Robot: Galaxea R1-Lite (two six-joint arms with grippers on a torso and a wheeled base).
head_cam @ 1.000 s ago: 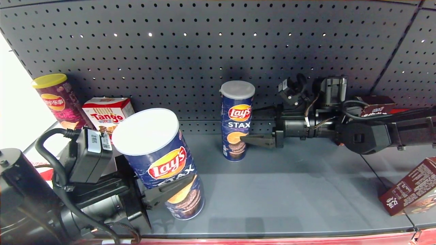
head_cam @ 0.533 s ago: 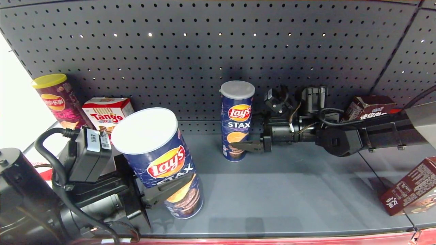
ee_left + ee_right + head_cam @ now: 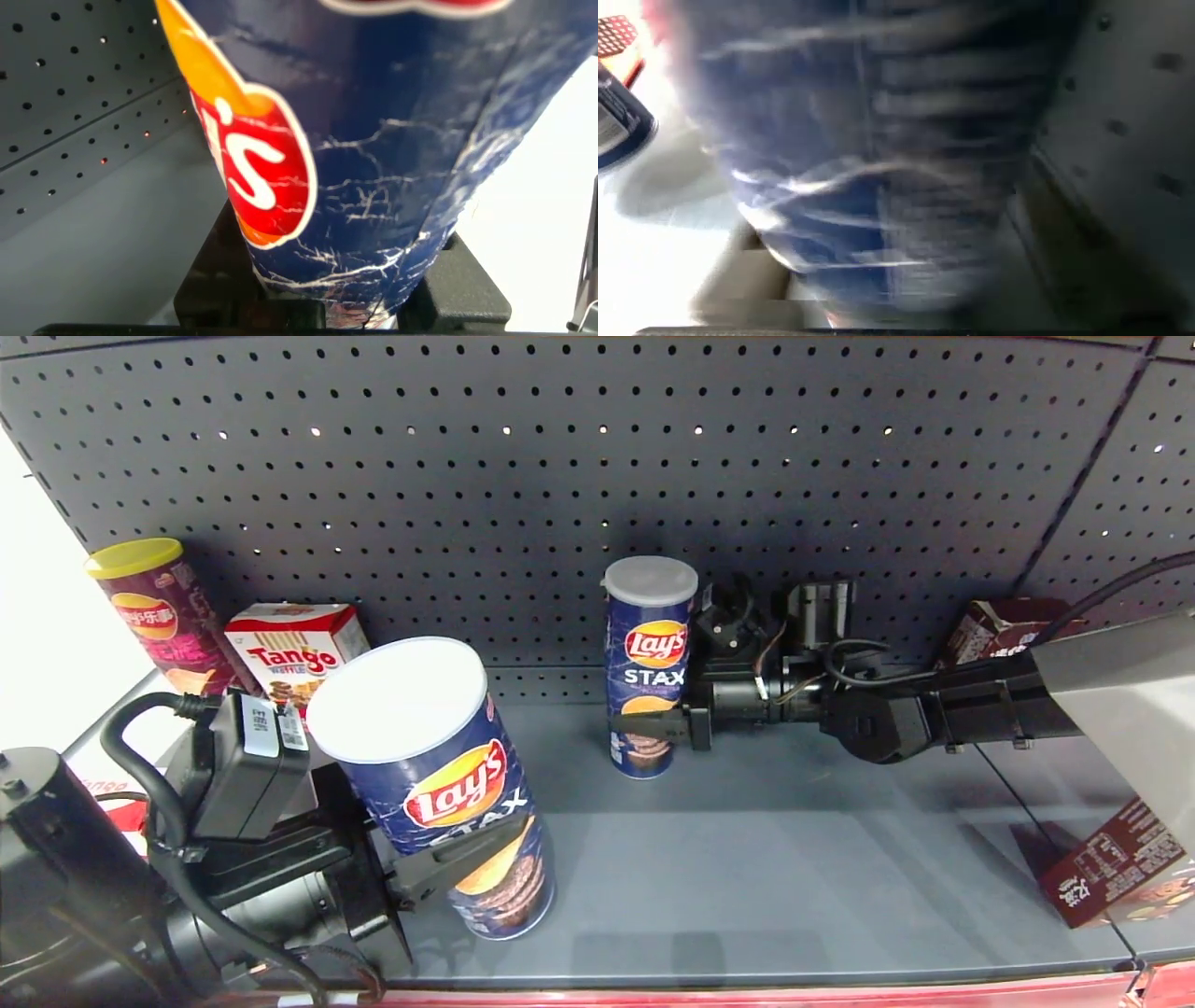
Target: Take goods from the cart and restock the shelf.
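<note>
Two blue chip cans with pale lids are on the grey shelf. The nearer can leans at the front left, and my left gripper is shut on its lower part. In the left wrist view that can rises out of the jaws. The farther can stands upright at the back middle. My right gripper comes in from the right and straddles its lower half. One finger crosses the can's front, and the can looms close in the right wrist view.
A maroon can with a yellow lid and a red-and-white wafer box stand at the back left. Brown boxes sit at the right front and right back. A pegboard wall closes the back. Bare shelf lies between the cans and the right boxes.
My right arm has slid left along the shelf, bringing its fingers around the back can, which stayed put. The left arm and its can have barely moved.
</note>
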